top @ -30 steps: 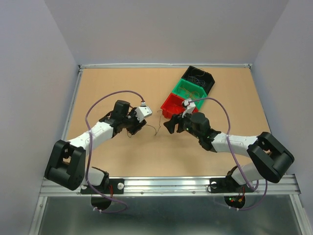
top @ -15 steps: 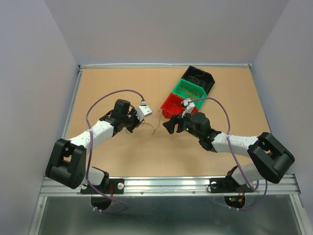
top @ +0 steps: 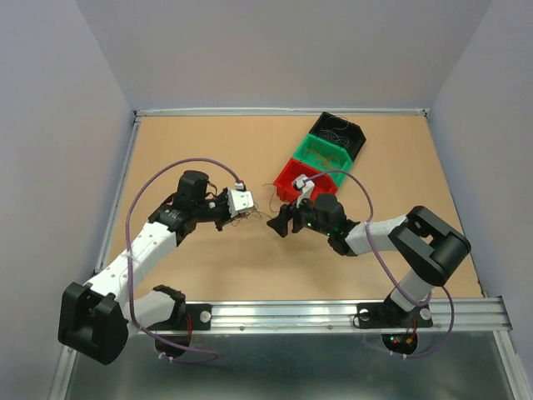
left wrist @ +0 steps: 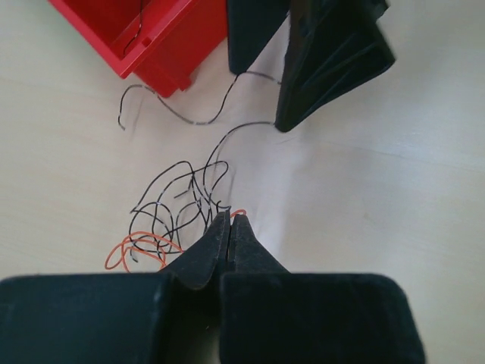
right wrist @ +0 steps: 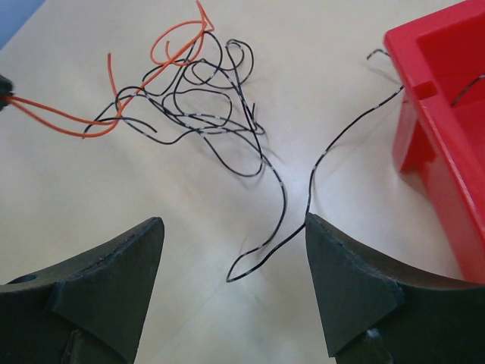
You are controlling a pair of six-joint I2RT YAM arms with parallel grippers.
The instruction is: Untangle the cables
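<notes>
Your table (top: 208,275) fills the view, with both arms reaching in toward its middle: the left arm (top: 141,242) from the near left, the right arm (top: 375,233) bent in from the near right. Toward the far right, three bins sit in a slanted row, touching one another: black bin (top: 340,133) farthest, green bin (top: 321,152) in the middle, red bin (top: 293,177) nearest. Your right claw (right wrist: 233,224) stands wide open just beside the red bin, gripping nothing; a bend of one dark cable (right wrist: 284,197) is between its fingers. Your left claw (left wrist: 229,220) is pinched fully closed at the near edge of the cables (left wrist: 182,205), and the orange cable (right wrist: 68,120) runs straight into its tips. The cables hang as a loose knot above the bare table between the two claws, just in front of the red bin, with another dark strand hanging over that bin's wall.
</notes>
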